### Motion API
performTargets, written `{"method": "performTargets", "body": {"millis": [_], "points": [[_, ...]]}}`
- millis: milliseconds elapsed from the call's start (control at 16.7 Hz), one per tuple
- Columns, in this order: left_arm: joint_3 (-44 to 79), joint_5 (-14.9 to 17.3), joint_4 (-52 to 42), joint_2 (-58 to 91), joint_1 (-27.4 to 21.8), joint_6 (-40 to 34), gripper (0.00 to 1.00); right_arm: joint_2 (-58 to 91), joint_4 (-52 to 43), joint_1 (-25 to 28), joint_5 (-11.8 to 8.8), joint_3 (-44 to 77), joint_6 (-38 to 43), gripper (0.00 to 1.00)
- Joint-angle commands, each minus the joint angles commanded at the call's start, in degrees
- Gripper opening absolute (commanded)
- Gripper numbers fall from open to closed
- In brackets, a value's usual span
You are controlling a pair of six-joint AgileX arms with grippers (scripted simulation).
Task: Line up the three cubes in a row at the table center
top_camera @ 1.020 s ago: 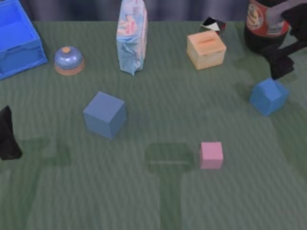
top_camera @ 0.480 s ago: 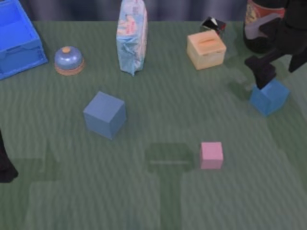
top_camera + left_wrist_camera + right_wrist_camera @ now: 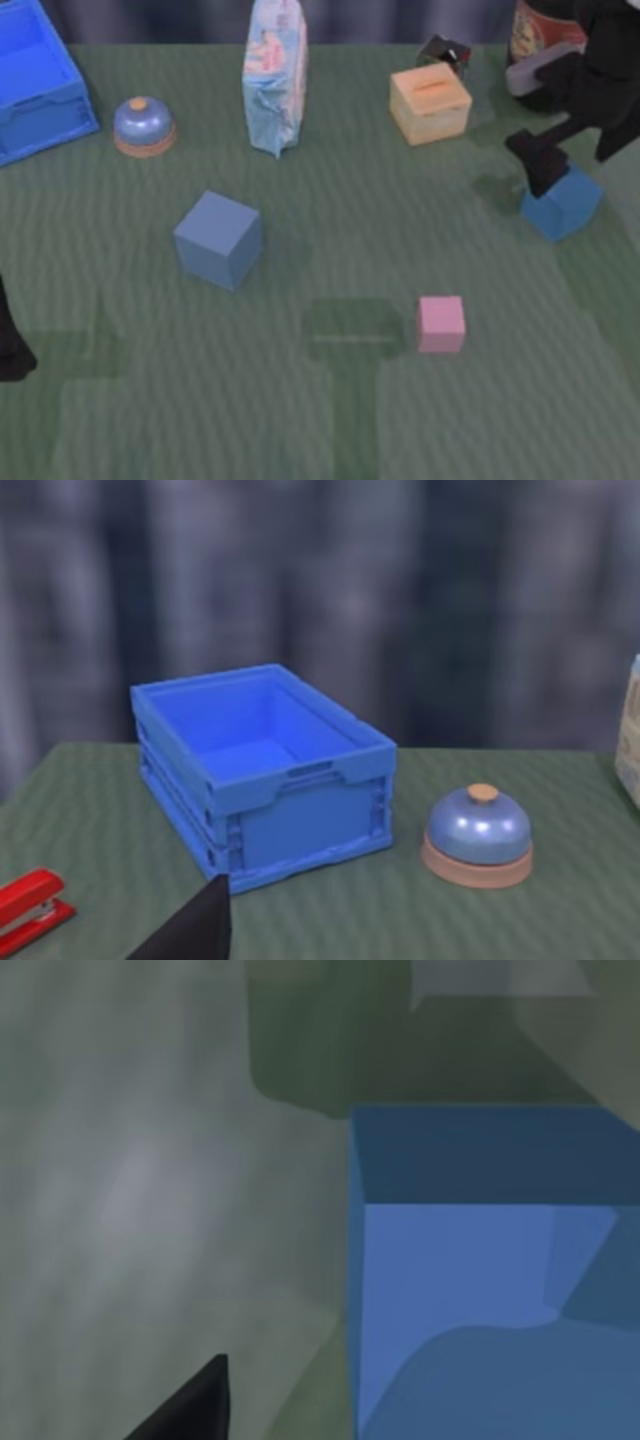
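Right arm closing in on the bright blue cube near the desk's right edge

Over the last second I've brought my right gripper in from the right until its dark finger sits at the bright blue cube's upper left corner; I cannot tell how the jaws stand, so I judge the grasp not yet made. That cube lies well right of the peach-orange box. The pink cube sits below the box, the pale greyish-blue cube well to its lower left, both unmoved. My left gripper has drawn back to the desk's left edge. The bag and bottle carry print I cannot read
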Motion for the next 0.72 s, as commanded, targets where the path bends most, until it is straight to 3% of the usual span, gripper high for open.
{"method": "performTargets", "body": {"millis": [300, 600, 720], "points": [[0.0, 0.0, 0.0, 0.0, 0.0, 0.0, 1.0, 2.3, 11.85, 0.13, 0.03, -9.01, 0.18, 1.0], [0.0, 0.0, 0.0, 0.0, 0.0, 0.0, 1.0, 2.8, 13.52, 0.16, 0.03, -10.53, 0.2, 1.0], [0.0, 0.0, 0.0, 0.0, 0.0, 0.0, 1.0, 2.8, 13.52, 0.16, 0.03, -10.53, 0.2, 0.85]]}}
